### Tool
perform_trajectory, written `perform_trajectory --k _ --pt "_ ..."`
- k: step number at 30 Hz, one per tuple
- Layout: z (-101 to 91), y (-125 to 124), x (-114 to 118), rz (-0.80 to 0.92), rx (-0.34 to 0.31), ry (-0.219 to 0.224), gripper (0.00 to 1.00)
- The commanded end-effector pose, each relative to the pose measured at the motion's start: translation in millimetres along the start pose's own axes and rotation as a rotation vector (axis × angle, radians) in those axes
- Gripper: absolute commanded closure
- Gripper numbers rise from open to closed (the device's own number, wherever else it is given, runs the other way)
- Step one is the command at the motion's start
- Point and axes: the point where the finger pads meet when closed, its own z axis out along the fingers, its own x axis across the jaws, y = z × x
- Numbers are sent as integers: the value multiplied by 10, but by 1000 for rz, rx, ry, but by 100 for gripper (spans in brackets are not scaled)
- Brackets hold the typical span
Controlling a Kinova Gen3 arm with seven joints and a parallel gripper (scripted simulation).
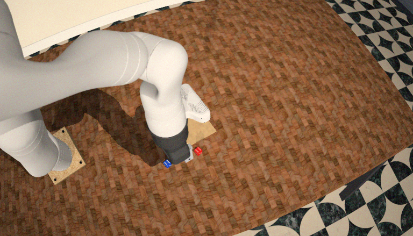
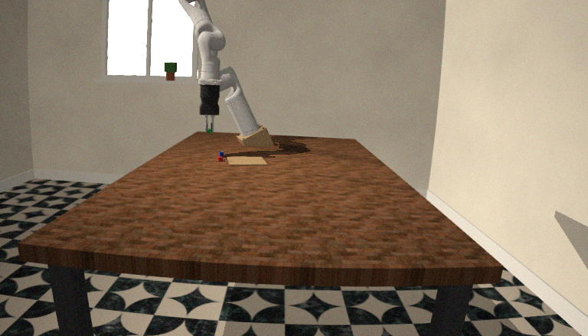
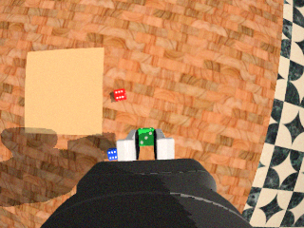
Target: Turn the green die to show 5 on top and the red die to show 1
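My gripper (image 3: 146, 140) (image 2: 209, 127) is shut on the green die (image 3: 146, 137) (image 2: 209, 130) and holds it high above the table. In the top view the gripper body (image 1: 178, 154) hides the green die. The red die (image 1: 198, 150) (image 2: 220, 158) (image 3: 120, 94) lies on the bare table just off the tan mat (image 1: 200, 131) (image 2: 246, 161) (image 3: 64, 89). The blue die (image 1: 166, 163) (image 2: 221, 153) (image 3: 112, 154) also lies on the table, off the mat, partly hidden by my gripper in the wrist view.
The arm's base sits on a tan plate (image 1: 65, 160) (image 2: 256, 138) at the table's far end. The arm's shadow falls beside the mat. A checkered floor (image 3: 285, 121) lies beyond the table edge. A small potted plant (image 2: 170, 70) stands on the windowsill.
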Motion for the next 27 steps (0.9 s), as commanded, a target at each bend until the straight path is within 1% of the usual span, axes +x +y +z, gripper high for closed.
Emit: perform_trajectory --k 1,14,16,27 --pt "4 -8 7 -45 -2 -2 66" --pt "18 -47 -24 -453 -2 -1 66" --pt "18 -47 -24 -453 -2 -1 66" --pt "33 -49 -35 -833 -1 -2 66"
